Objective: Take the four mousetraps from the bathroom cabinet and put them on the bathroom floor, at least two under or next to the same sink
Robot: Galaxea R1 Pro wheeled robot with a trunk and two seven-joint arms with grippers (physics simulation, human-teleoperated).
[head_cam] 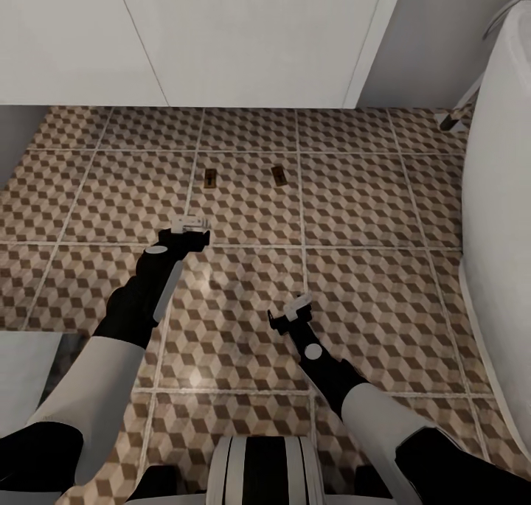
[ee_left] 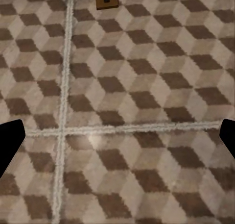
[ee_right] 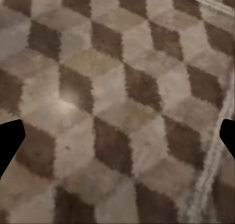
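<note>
Two small tan wooden mousetraps (head_cam: 212,178) (head_cam: 279,175) lie on the cube-patterned tiled floor (head_cam: 369,217) near the white vanity (head_cam: 243,40); both grippers (head_cam: 190,225) (head_cam: 293,312) spread, empty, should fetch remaining traps.

Bathtub (head_cam: 501,195): white, curved outer wall along the right edge of the head view, its base meeting the tiles. Wall (head_cam: 435,33): plain grey, behind the tub at upper right. A small dark-and-pale fitting (head_cam: 451,118) stands at floor level beside the tub's far end; its nature cannot be told.
</note>
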